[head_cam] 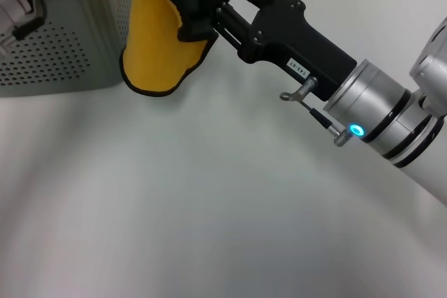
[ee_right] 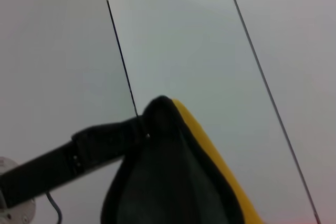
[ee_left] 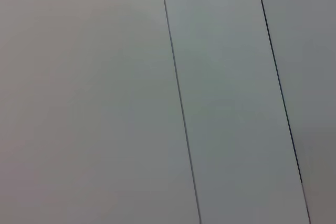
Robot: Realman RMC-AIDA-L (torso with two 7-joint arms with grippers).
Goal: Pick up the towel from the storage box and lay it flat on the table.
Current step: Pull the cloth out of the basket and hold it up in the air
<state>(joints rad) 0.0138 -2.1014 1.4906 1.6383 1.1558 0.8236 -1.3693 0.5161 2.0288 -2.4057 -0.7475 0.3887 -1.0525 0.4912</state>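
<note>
My right gripper (head_cam: 218,13) is closing on the towel (head_cam: 157,40) in the air beside the storage box (head_cam: 56,50). The towel hangs folded, with its bright yellow face outward, black edging along the bottom and its dark side bunched over the fingertips. Its lower edge hangs just above the table (head_cam: 209,200). In the right wrist view the towel (ee_right: 178,182) fills the lower part, dark with a yellow rim, next to a black finger (ee_right: 79,156). My left arm (head_cam: 17,12) holds the towel up at the far left above the box.
The perforated light grey box stands at the far left of the table. White tabletop stretches across the middle and the near side. The left wrist view shows only pale wall panels (ee_left: 220,98) with thin seams.
</note>
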